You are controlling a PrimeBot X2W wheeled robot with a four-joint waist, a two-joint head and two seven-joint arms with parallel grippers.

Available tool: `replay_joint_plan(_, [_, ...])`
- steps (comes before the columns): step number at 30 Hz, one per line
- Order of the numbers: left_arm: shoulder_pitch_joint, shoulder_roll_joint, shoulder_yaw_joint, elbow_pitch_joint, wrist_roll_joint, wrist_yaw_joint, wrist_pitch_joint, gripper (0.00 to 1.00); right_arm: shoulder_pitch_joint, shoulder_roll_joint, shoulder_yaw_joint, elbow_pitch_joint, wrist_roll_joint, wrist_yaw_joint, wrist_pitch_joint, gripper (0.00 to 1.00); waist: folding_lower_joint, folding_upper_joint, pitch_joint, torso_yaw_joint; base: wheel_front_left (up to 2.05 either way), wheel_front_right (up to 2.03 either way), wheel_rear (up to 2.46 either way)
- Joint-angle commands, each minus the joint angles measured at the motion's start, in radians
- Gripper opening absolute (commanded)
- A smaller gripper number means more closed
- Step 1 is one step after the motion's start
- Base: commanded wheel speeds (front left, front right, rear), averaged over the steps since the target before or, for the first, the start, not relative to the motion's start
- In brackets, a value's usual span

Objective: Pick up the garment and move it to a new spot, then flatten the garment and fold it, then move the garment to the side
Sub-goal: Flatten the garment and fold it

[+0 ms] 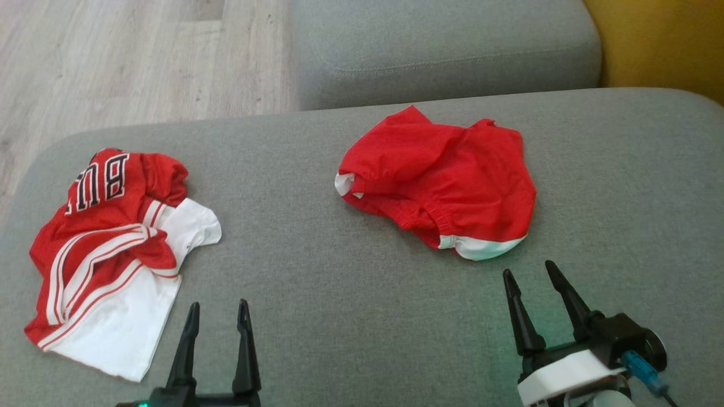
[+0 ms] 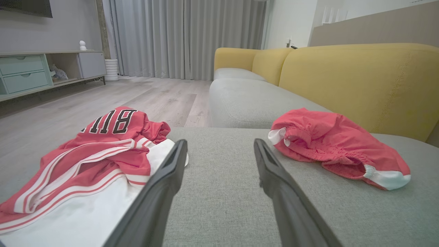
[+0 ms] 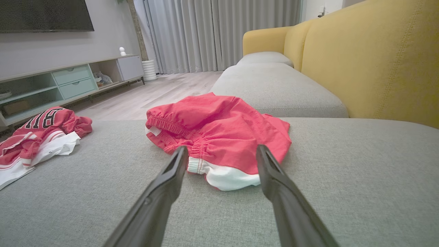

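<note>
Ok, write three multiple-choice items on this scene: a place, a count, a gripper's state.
1. The lettered jersey lies on which part of the grey cushion: A) left B) middle C) right.
2. Garments on the cushion: A) one B) two C) three.
3. The right gripper is: A) open, near the red shorts B) shut on the red shorts C) shut on the jersey.
Key: 1 A, beside the left gripper; 2 B, jersey and red shorts; 3 A, jaws apart, nothing between them.
</note>
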Motion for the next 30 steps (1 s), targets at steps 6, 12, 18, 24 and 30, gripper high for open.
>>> replay_joint_plan(6, [-0.053, -0.001, 0.021, -0.027, 0.008, 0.005, -0.009, 1.0, -0.034, -0.002, 0.012, -0.033, -0.006, -0.001, -0.005, 1.0, 0.0, -0.0001, 0.01, 0.01, 0.0, 0.0, 0.0])
replay_joint_plan(12, [-0.064, -0.001, 0.016, -0.041, 0.014, 0.002, -0.009, 1.0, -0.038, -0.002, 0.008, -0.033, -0.003, -0.001, -0.005, 1.0, 0.0, -0.0001, 0.017, 0.019, 0.0, 0.0, 0.0])
replay_joint_plan(18, [-0.065, -0.001, 0.015, -0.048, 0.017, 0.007, -0.009, 1.0, -0.045, -0.002, 0.015, -0.028, -0.002, -0.001, -0.005, 1.0, 0.0, -0.0001, 0.021, 0.018, 0.0, 0.0, 0.0])
replay_joint_plan(24, [-0.061, -0.001, 0.015, -0.044, 0.017, 0.009, -0.01, 1.0, -0.048, -0.002, 0.02, -0.023, 0.003, -0.001, -0.005, 1.0, 0.0, -0.0001, 0.02, 0.014, 0.0, 0.0, 0.0])
replay_joint_plan(30, [-0.072, -0.001, 0.003, -0.035, 0.016, -0.018, -0.01, 1.0, -0.049, -0.002, 0.021, -0.029, 0.006, -0.001, -0.005, 1.0, 0.0, -0.0001, 0.027, -0.003, 0.0, 0.0, 0.0])
